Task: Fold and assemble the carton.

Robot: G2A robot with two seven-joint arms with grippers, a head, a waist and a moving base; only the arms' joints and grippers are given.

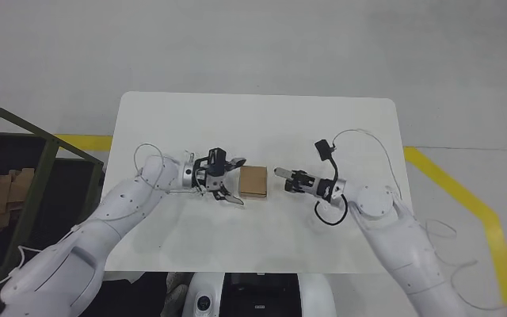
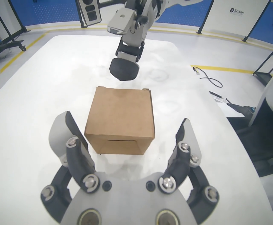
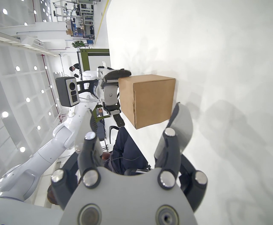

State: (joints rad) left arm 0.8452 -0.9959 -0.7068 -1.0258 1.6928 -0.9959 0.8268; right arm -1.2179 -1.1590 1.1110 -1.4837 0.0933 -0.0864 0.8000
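Carton stands squared and closed, so assembly is judged near its end; left gripper and right gripper flank it, jaws spread and holding nothing, and the next move likely calls for drawing both grippers back.

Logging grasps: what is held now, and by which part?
Nothing is held; both the left gripper and right gripper are open beside the carton.

print | one small logo with lettering | on white partition panel | brand wording, not transcribed
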